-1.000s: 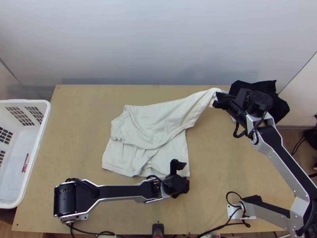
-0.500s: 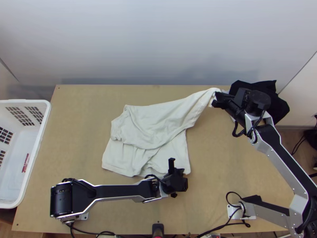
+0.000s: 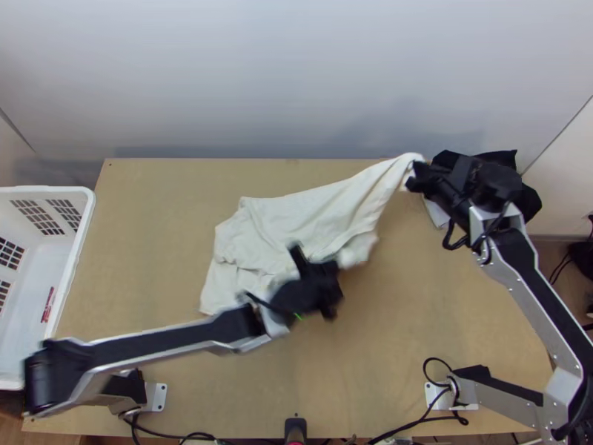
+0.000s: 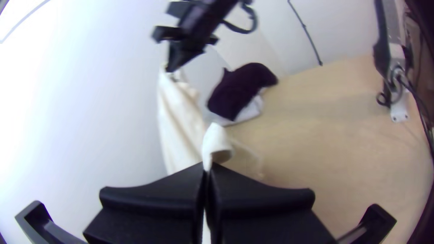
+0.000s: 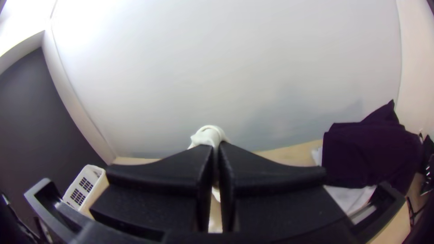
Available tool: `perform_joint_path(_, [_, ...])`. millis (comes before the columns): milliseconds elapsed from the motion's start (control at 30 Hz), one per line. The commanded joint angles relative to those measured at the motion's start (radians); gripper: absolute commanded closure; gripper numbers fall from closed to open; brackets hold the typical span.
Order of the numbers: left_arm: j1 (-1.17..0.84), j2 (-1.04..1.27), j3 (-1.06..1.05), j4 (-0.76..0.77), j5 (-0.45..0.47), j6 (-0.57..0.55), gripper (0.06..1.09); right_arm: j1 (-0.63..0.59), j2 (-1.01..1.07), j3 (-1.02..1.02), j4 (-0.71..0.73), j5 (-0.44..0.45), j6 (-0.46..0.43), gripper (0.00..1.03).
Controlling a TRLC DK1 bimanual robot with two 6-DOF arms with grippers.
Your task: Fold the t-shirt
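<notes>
So my right gripper [image 3: 416,176] is clamped on the t-shirt [image 3: 293,215] toward the worktop's [image 3: 445,311] far right corner, left gripper [image 3: 335,268] pinching it nearer the middle, rest kinda rumpled.

1. T-shirt [image 3: 278,215]: off-white, creased, with overlapping layers.
2. Resting portion: lay unevenly on the table [image 3: 445,334], left of its middle in the top view.
3. Far-right end: was pinched in the right gripper [image 3: 417,176], raised, with the fabric drawn out diagonally.
4. Near-right portion: was pinched in the left gripper [image 3: 337,268]; a short flap curled beyond the fingertips.
</notes>
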Motion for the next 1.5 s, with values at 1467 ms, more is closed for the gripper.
perform_joint_path(1467, [0.621, -0.833, 0.243, 0.133, -0.025, 0.143, 1.05, -0.036, -0.353, 1.048, -0.610, -0.039, 0.104, 1.00])
